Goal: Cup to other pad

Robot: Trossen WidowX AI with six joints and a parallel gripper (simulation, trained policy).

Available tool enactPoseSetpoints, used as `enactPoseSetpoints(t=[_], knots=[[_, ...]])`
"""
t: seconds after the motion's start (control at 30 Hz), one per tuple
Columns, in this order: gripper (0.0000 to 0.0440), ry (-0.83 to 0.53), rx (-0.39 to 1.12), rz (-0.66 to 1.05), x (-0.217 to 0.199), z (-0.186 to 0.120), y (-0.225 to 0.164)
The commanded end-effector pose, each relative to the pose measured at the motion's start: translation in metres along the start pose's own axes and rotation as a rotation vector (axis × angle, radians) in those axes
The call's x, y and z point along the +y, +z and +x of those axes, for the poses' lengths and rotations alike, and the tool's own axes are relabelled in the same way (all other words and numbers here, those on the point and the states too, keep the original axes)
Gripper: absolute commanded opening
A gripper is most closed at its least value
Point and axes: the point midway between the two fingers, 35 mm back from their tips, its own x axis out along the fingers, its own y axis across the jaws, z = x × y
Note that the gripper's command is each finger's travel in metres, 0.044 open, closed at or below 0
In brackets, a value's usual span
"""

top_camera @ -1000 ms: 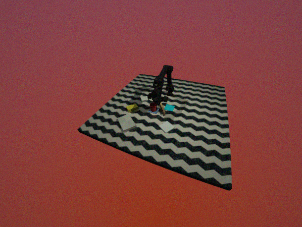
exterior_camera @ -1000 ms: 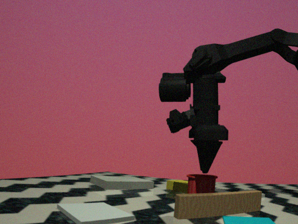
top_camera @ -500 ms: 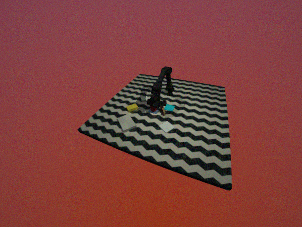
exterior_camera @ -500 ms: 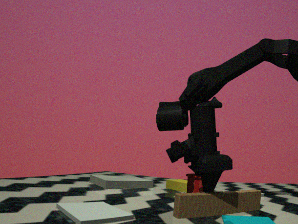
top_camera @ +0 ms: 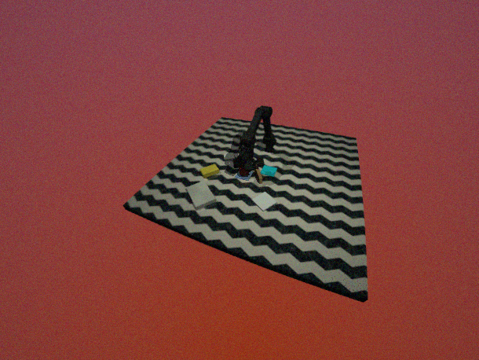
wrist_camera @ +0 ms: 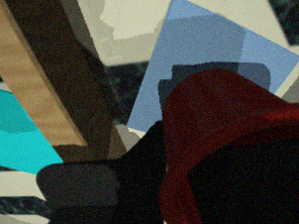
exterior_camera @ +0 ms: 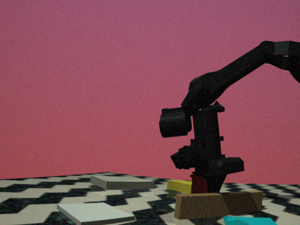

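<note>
On the blue pad (top_camera: 248, 177) (wrist_camera: 198, 43): gripper (exterior_camera: 216, 192) clamped on red cup (top_camera: 243, 171) (exterior_camera: 198, 184) (wrist_camera: 213, 107) | grasp step, looks like | next: level lift, clear wooden block (top_camera: 259, 176) (exterior_camera: 199, 205) (wrist_camera: 45, 82)

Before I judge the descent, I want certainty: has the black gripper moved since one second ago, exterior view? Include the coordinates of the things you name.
Yes, down: the black gripper (top_camera: 246, 167) (exterior_camera: 214, 190) (wrist_camera: 169, 125) was well above the long brown wooden block (top_camera: 259, 176) (exterior_camera: 196, 207) (wrist_camera: 45, 82)'s top edge; now its tips reach that edge.
</note>
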Motion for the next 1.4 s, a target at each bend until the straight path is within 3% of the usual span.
enactPoseSetpoints(t=[0.0, 0.67, 1.37], knots=[[0.0002, -0.005, -0.018, -0.033, 0.000, -0.012, 0.000], [0.0000, -0.027, -0.085, -0.158, 0.038, -0.067, 0.005], [0.0000, -0.071, -0.164, -0.270, 0.104, -0.080, 0.022]])
